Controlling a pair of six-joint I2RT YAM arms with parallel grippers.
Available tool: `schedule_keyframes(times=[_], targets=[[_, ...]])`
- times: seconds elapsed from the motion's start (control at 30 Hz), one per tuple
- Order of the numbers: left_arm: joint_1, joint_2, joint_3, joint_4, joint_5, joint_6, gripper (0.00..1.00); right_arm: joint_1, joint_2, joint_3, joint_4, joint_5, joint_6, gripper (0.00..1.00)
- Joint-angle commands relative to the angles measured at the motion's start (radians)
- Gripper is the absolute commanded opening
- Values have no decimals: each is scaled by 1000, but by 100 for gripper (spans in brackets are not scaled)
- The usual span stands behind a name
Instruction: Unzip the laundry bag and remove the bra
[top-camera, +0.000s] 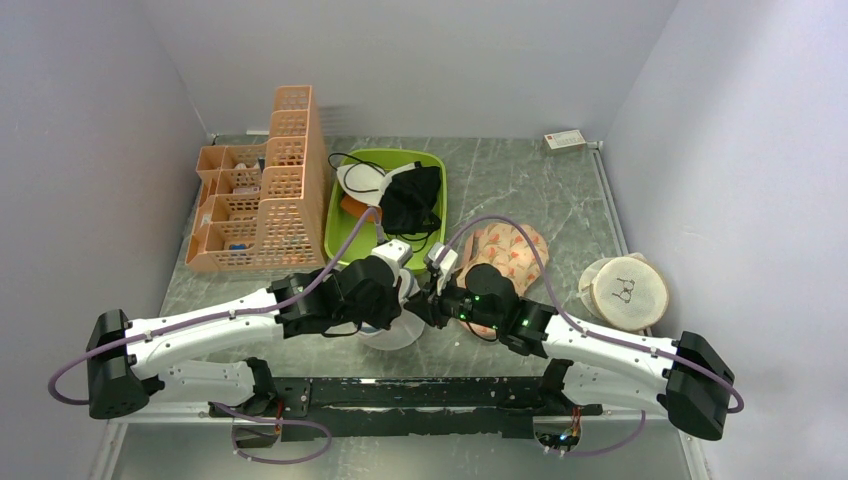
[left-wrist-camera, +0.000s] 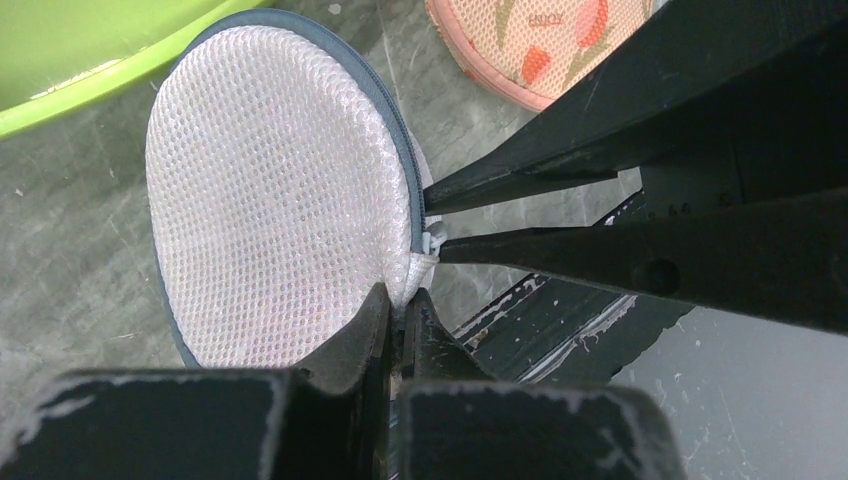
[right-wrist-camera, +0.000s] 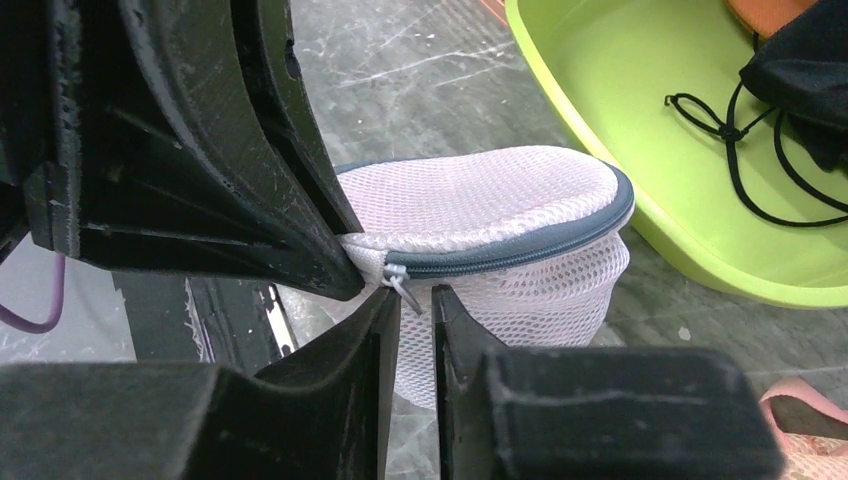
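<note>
Left jaws clenched tight on the laundry bag (left-wrist-camera: 280, 200), biting the mesh rim right at the end of the zip (right-wrist-camera: 520, 250). Right jaws, pointing in from 3 o'clock in the left wrist view, stand a sliver apart with the small metal zip pull (right-wrist-camera: 400, 285) between them; pinched or not, can't tell. The bag is a white honeycomb-mesh dome, grey zip tape curving round its rim, closed along the stretch in view, held up above the grey veined bench (right-wrist-camera: 400, 60). From above: glossy lime tub (top-camera: 345, 228) at its 12 o'clock, peach floral padded piece (top-camera: 510, 260) at 2 o'clock.
</note>
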Motion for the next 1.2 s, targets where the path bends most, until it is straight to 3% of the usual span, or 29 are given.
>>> schedule_keyframes(times=[0.0, 0.17, 0.27, 0.57, 0.67, 0.77, 0.87, 0.97, 1.07, 1.17], targets=[[1, 1, -4, 41, 46, 3, 7, 4, -19, -11, 57, -31, -20, 20], [1, 0, -8, 44, 57, 2, 7, 4, -16, 1, 49, -32, -27, 16], [1, 2, 0, 32, 50, 5, 7, 4, -24, 1, 51, -1, -11, 0], [1, 3, 6, -18, 50, 72, 7, -58, -54, 10, -65, 247, 93, 0], [1, -8, -10, -27, 42, 74, 7, -192, -31, 11, -105, 162, 145, 0], [0, -18, -24, -44, 22, 63, 7, -341, -37, -31, -67, -54, 185, 0], [1, -29, -43, -55, 8, 47, 8, -374, -54, -55, -20, -215, 147, 0], [1, -50, -42, -60, 40, 39, 28, -353, -74, -49, -20, -330, 113, 0], [2, -80, -21, -30, 99, 49, 52, -319, -109, -49, -30, -321, 110, 0], [1, -95, 14, 5, 152, 54, 68, -304, -121, -50, -25, -341, 135, 0]])
